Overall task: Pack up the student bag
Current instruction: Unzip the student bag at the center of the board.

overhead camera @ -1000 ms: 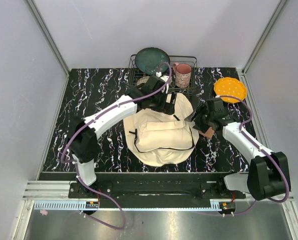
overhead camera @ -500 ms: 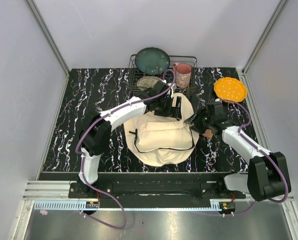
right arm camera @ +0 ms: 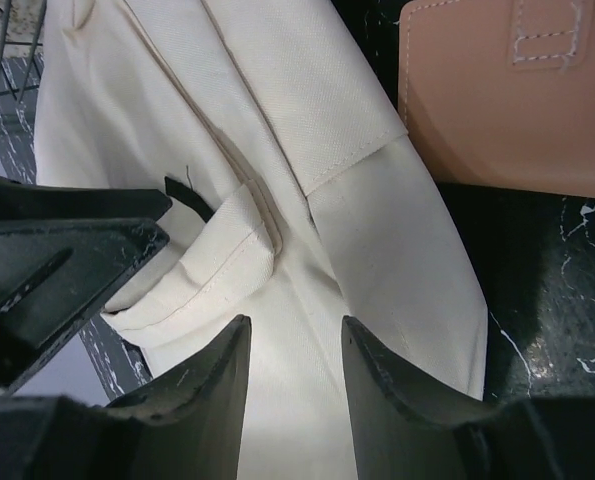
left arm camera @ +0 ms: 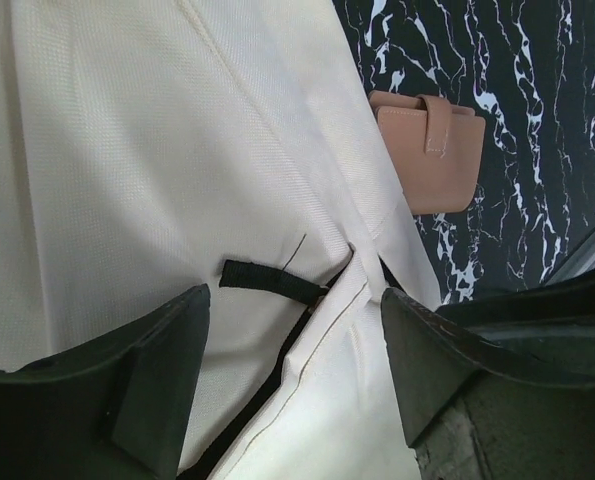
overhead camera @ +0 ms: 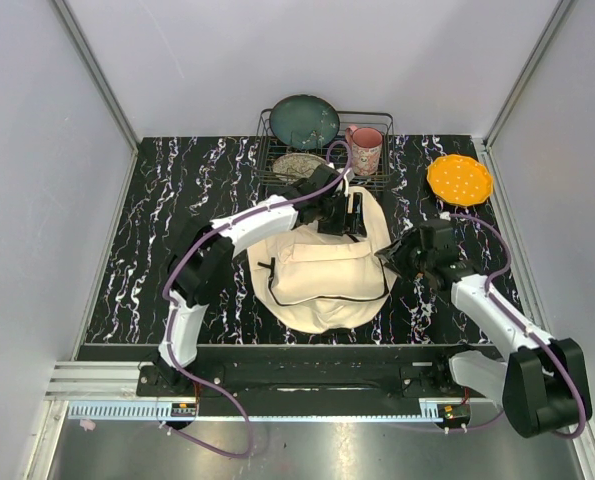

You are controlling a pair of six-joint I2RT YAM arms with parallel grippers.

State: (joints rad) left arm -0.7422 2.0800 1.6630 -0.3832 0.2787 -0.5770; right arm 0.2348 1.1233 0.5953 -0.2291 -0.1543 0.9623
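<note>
The cream student bag (overhead camera: 322, 278) lies flat in the middle of the table, its black trim showing. My left gripper (overhead camera: 352, 214) hovers over the bag's far top edge. In the left wrist view this gripper (left arm camera: 292, 350) is open, its jaws straddling a cream fold and a black strap loop (left arm camera: 267, 280). My right gripper (overhead camera: 393, 262) is at the bag's right edge. In the right wrist view it (right arm camera: 295, 385) is open, jaws fairly close together over the cream cloth (right arm camera: 307, 250). A tan leather wallet (left arm camera: 427, 150) (right arm camera: 517, 90) lies on the table beside the bag.
A wire dish rack (overhead camera: 375, 120) at the back holds a dark green plate (overhead camera: 304, 120), a patterned dish (overhead camera: 295, 163) and a pink mug (overhead camera: 365, 150). An orange plate (overhead camera: 459, 179) sits at the back right. White walls enclose the black marbled table (overhead camera: 177, 200).
My left arm has swung right onto the bag's top edge. My right gripper has come in over the bag's right edge, covering the wallet from above. Both pairs of jaws have narrowed.
</note>
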